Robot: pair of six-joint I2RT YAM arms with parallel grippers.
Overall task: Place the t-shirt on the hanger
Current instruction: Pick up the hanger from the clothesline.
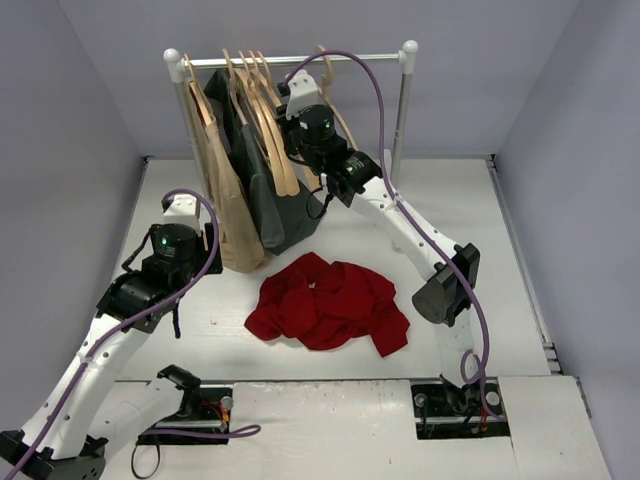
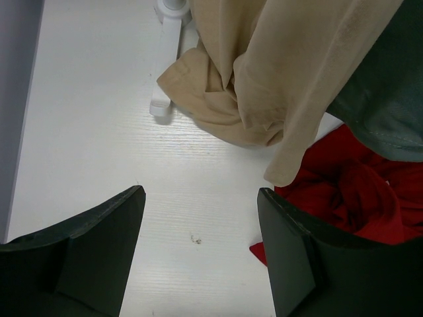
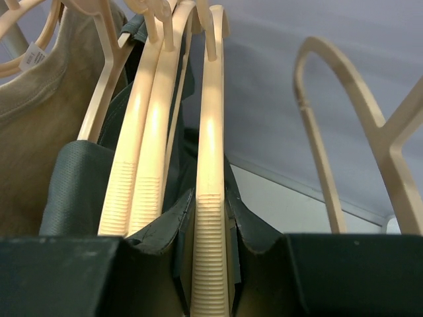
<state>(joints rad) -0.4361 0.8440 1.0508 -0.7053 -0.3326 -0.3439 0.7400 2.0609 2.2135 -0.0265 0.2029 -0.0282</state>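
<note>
The dark-red t-shirt (image 1: 328, 303) lies crumpled on the white table in front of the rack; its edge shows in the left wrist view (image 2: 357, 191). My right gripper (image 1: 300, 150) is up at the rack, shut on the shoulder of a bare tan wooden hanger (image 3: 210, 198) that hangs with its hook on the rail. My left gripper (image 2: 198, 251) is open and empty, well above bare table just left of the t-shirt, below the beige garment's hem.
A white clothes rack (image 1: 290, 60) stands at the back with several tan hangers. A beige garment (image 1: 225, 210) and a dark green-grey garment (image 1: 270, 200) hang on its left part. The rack's foot (image 2: 165, 79) is near my left gripper.
</note>
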